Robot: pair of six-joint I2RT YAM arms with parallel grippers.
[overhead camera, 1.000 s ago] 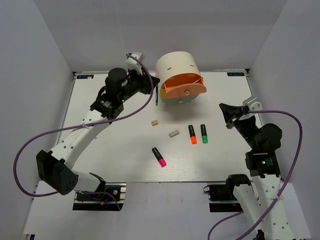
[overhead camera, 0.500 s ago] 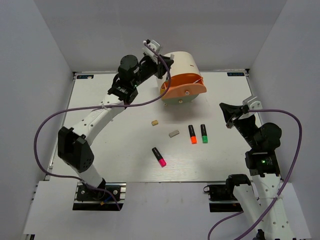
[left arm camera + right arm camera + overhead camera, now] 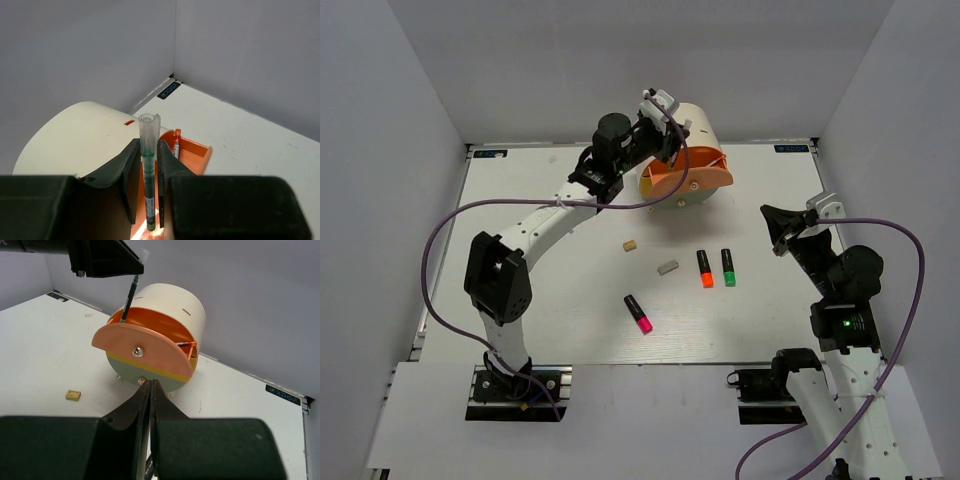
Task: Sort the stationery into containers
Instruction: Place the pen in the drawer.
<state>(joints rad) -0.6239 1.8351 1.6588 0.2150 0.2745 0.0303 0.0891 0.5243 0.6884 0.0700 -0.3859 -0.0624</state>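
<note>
Gripped pen (image 3: pixel 148 176) tight in left gripper (image 3: pixel 148 151) over organiser's (image 3: pixel 171 301) open top drawer (image 3: pixel 146 349); held right gripper (image 3: pixel 150 383) pinched closed, empty, before organiser.

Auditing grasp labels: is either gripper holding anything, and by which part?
The left gripper pinches a green pen just below its clear cap, its other end pointing down at the open orange drawer. The right gripper is shut on nothing.
</note>
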